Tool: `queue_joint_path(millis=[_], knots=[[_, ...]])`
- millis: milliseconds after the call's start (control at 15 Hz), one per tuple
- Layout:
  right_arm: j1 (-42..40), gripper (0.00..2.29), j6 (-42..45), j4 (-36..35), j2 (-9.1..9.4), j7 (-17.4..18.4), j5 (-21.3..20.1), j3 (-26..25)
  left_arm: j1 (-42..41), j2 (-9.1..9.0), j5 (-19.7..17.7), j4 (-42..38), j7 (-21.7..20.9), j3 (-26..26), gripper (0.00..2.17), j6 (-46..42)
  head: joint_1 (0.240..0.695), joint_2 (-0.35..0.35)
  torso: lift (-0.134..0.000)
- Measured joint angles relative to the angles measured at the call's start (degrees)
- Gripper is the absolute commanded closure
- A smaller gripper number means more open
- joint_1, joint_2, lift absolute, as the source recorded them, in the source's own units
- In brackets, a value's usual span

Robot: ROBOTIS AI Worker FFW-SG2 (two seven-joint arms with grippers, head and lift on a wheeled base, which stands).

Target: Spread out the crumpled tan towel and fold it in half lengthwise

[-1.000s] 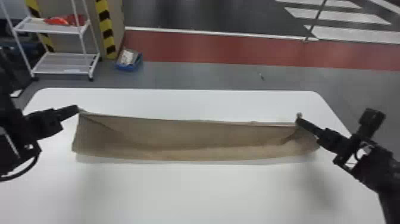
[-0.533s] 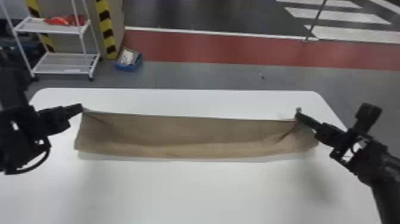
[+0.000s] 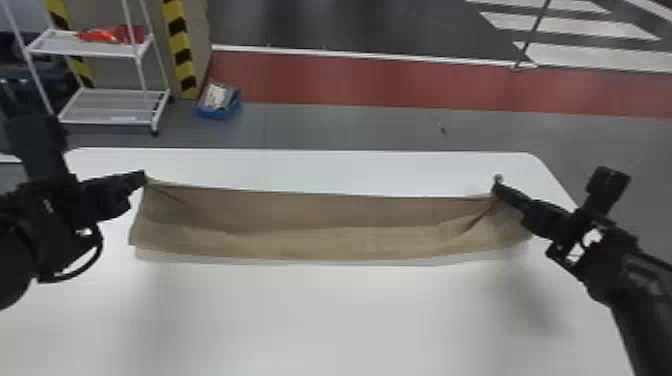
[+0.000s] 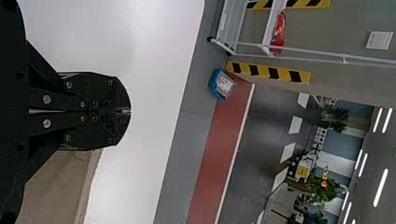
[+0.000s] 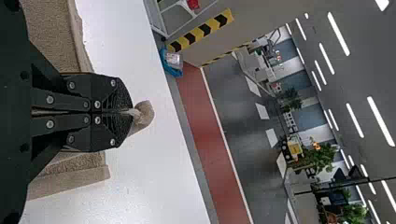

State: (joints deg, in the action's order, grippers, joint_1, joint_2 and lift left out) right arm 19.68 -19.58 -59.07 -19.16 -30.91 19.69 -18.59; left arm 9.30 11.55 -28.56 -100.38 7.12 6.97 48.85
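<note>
The nubbly tan towel (image 3: 320, 215), a long creased strip, spans the smooth white desk (image 3: 350, 320), its far edge pinched toward either end in the closed jaws of left gripper (image 3: 143, 177) and right gripper (image 3: 496, 188).

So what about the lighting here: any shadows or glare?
Head view: a soft shadow on the white table, on the near side of the right hand, and a faint grey band along the towel's near edge; left wrist view: a pale glare patch on the table; both wrist views: bright ceiling lights, probably the source.
</note>
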Motion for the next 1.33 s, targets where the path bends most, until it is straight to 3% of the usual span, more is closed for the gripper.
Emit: queue_joint_path(millis=[133,267,333,400,867,1333], knots=[[0.1,0.39,0.9,0.5,-0.02,0.9,-0.3,0.2,0.0,0.03,0.1,0.3,-0.2,-0.4,1.51,-1.7,0.695,-0.131,-0.125],[0.2,0.06,1.1,0.7,-0.21,3.0,-1.0,0.2,0.0,0.18,0.1,0.4,-0.6,-0.5,0.77,-2.7,0.695,-0.137,-0.125],[0.2,0.06,1.1,0.7,-0.28,3.7,-1.4,0.3,0.0,0.32,0.1,0.4,-0.8,-0.5,0.26,-2.9,0.695,-0.141,-0.125],[0.1,0.06,1.1,0.7,-0.4,3.8,-1.6,0.4,-0.2,0.48,0.2,0.4,-1.0,-0.5,0.11,-3.2,0.695,-0.142,-0.125],[-4.2,0.07,1.0,-3.5,-1.65,2.9,0.3,-0.6,-4.2,1.85,-0.9,-1.2,-2.1,0.6,0.1,-10.0,0.695,-0.139,-0.125],[-11.9,0.19,-2.3,-13.6,-2.28,0.8,2.0,-1.6,-11.5,3.27,-9.9,-5.6,-7.1,8.3,0.11,-8.6,0.695,-0.116,-0.125]])
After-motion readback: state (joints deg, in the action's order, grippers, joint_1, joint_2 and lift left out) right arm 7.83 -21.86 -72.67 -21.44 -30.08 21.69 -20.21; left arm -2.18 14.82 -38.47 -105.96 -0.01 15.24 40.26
